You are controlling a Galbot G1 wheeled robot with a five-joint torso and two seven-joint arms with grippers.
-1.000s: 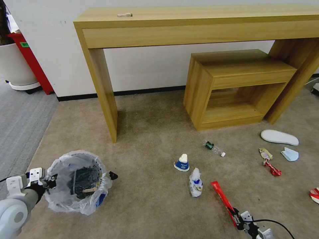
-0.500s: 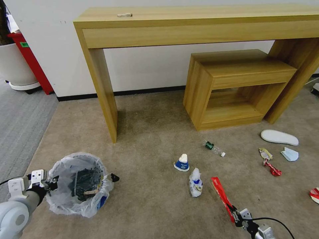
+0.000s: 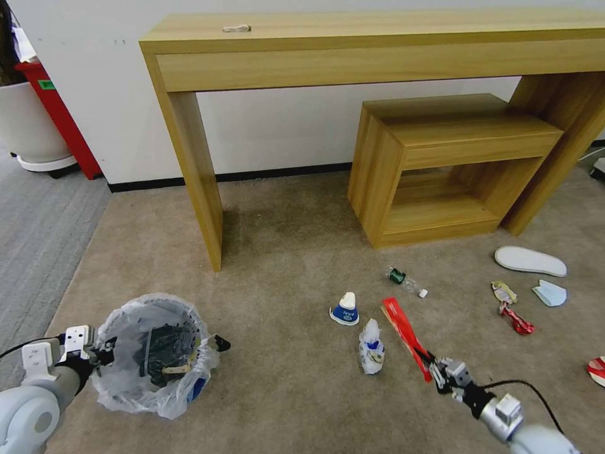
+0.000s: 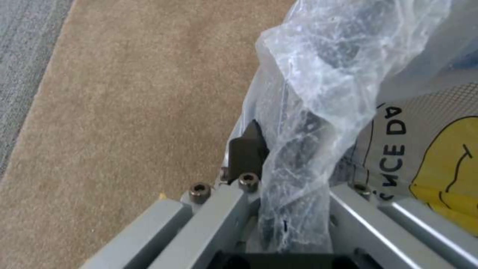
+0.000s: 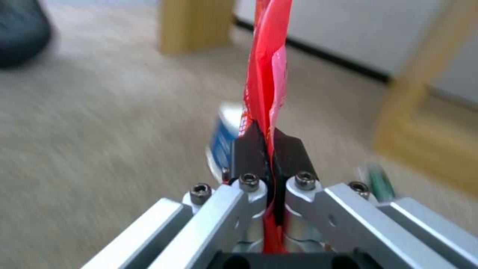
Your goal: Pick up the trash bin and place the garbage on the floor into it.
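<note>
The trash bin (image 3: 154, 353), lined with a crinkled clear bag (image 4: 323, 74), hangs low at the left with my left gripper (image 3: 106, 352) shut on its rim; one dark finger (image 4: 246, 153) presses the plastic against the wall. My right gripper (image 3: 436, 372) is shut on a red wrapper strip (image 3: 402, 331), which sticks up between the pads (image 5: 249, 149). On the beige floor (image 3: 283, 252) lies the garbage: a blue-white cup (image 3: 345, 309), a crumpled wrapper (image 3: 372, 347), a small bottle (image 3: 404, 282), candy wrappers (image 3: 512, 309), a face mask (image 3: 549, 293), a white slipper (image 3: 529, 260) and a red-white bowl (image 3: 597, 369).
A tall wooden console table (image 3: 189, 157) stands against the wall, with a low wooden stool (image 3: 441, 164) under it. Grey ribbed carpet (image 3: 38, 227), a white planter (image 3: 28, 126) and a red box (image 3: 60, 113) lie at the far left.
The right gripper has lifted the red strip off the carpet and carried it up and leftward. The bin in the left gripper has drifted slightly down and right.
</note>
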